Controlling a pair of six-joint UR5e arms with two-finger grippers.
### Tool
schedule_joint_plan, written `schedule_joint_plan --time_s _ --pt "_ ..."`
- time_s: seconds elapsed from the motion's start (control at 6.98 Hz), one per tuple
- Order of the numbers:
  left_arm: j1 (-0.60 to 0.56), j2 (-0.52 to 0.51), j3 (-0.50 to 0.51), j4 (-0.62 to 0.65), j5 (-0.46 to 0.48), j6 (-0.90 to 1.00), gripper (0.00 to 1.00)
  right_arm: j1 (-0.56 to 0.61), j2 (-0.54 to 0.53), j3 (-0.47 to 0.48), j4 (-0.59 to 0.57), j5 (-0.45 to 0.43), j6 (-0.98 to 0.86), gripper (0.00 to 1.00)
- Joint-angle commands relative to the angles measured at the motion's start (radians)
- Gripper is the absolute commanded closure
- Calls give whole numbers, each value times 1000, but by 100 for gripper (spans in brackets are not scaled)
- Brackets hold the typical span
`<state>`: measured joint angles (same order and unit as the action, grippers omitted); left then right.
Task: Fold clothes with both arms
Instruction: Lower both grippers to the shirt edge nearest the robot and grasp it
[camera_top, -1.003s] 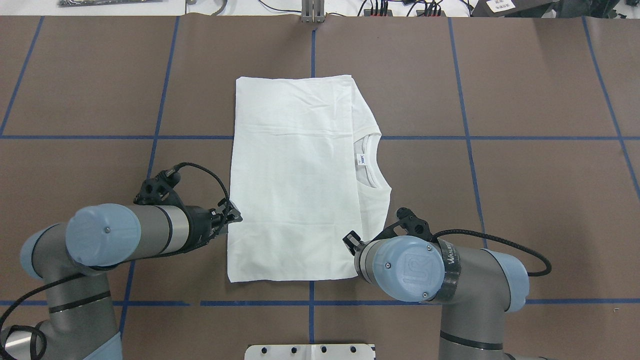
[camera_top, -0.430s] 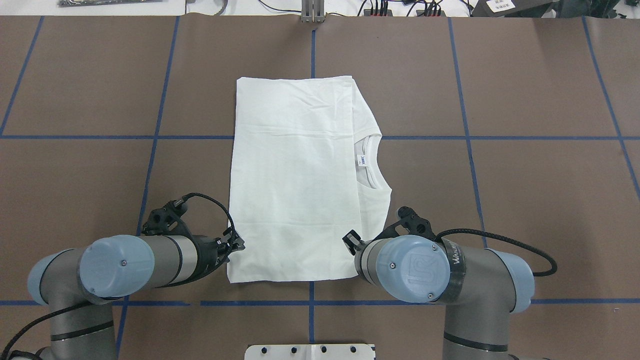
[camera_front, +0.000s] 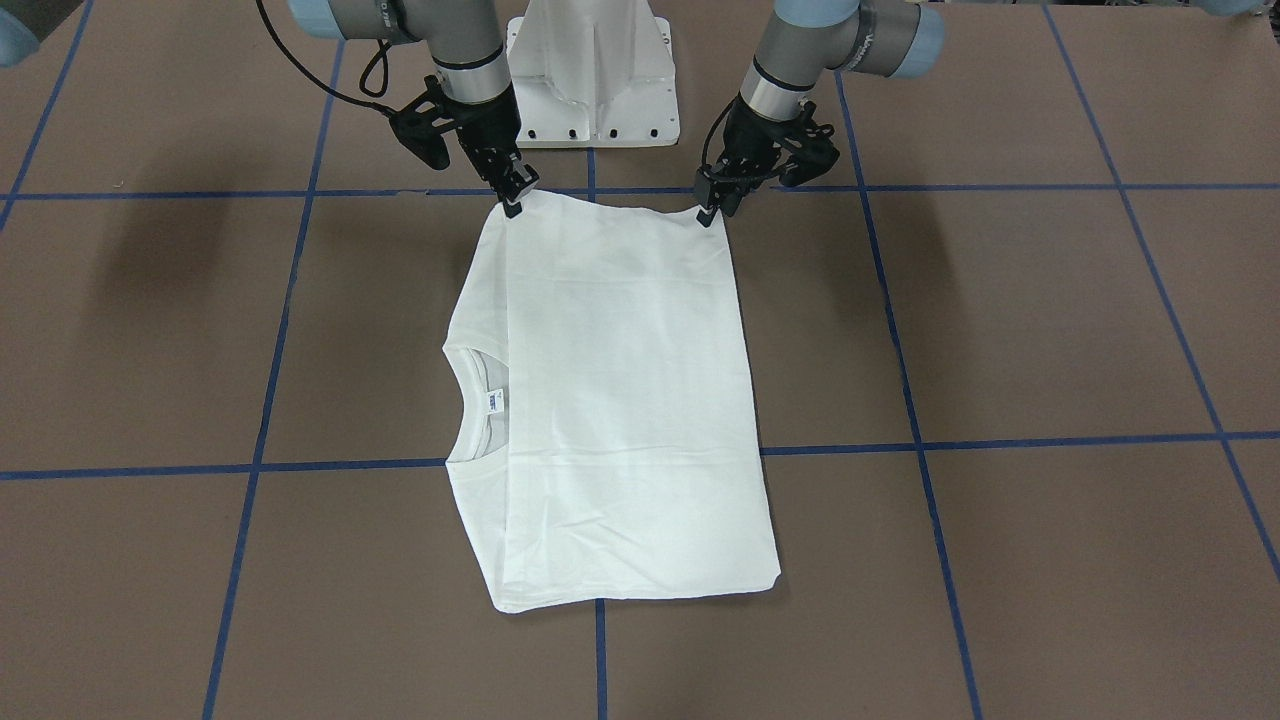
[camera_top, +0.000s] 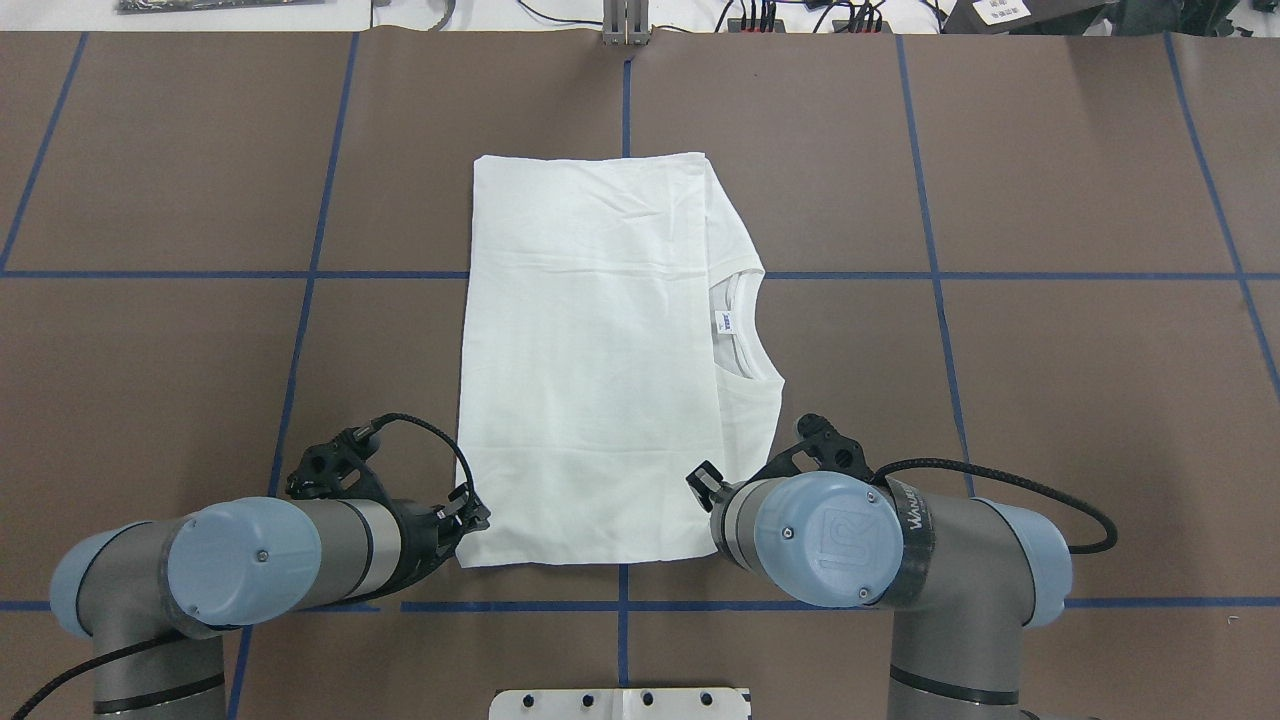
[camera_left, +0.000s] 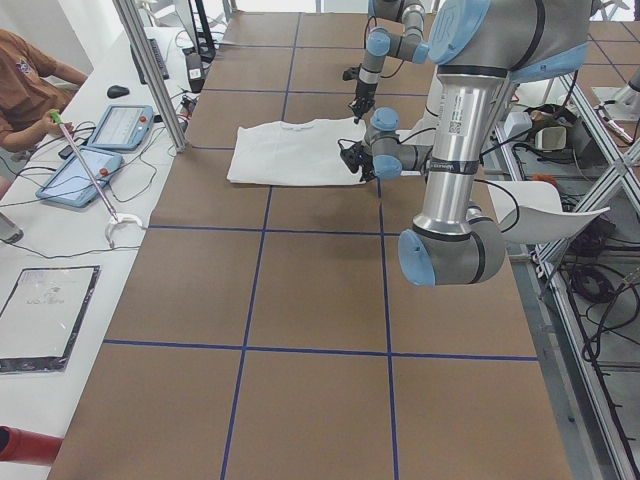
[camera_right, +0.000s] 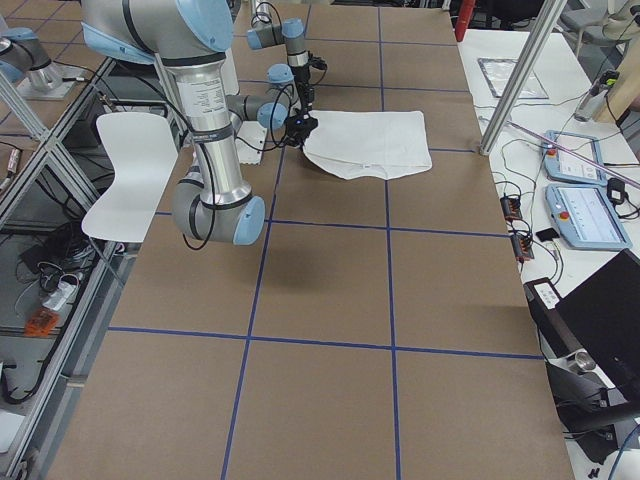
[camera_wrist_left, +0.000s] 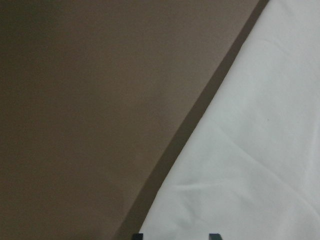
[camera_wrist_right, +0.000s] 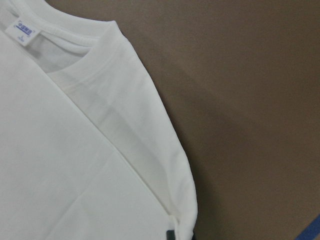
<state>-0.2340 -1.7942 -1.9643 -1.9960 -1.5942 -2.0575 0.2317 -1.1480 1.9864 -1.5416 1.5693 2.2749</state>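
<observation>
two near shirt (camera_top: 590, 350) corners: left jaws open at one, right jaws seemingly pinching other.

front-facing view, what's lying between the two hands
Only the shirt: its robot-side edge runs from the right hand to the left hand, shown plainly in the front-facing view.

Light is bright & even, from above. Soft shadows lie on the table (camera_front: 1000, 330) on both sides of the shirt (camera_front: 620, 400), which is nearly blown out w/ faint folds. Left wrist view is dim & blurry; right wrist view brighter, sharper. Ext. views are all in focus.
</observation>
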Motion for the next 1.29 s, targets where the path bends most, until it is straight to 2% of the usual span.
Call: schedule_joint_plan --time_s 0.0,0.29,0.43,0.57,1.0,1.15 --pt "33 1 1 10 0 -7 47 0 1 0 0 0 0 100" --pt "36 2 4 11 0 -6 54 0 2 0 0 0 2 100" --pt "36 4 4 11 0 -36 74 0 2 0 0 0 0 100" --pt "36 2 4 11 0 -44 100 0 2 2 0 0 2 100" --pt "38 -1 -11 11 0 -44 100 1 -1 3 0 0 2 100" --pt "56 1 -56 31 -1 -47 100 -17 -34 38 -2 0 2 100"
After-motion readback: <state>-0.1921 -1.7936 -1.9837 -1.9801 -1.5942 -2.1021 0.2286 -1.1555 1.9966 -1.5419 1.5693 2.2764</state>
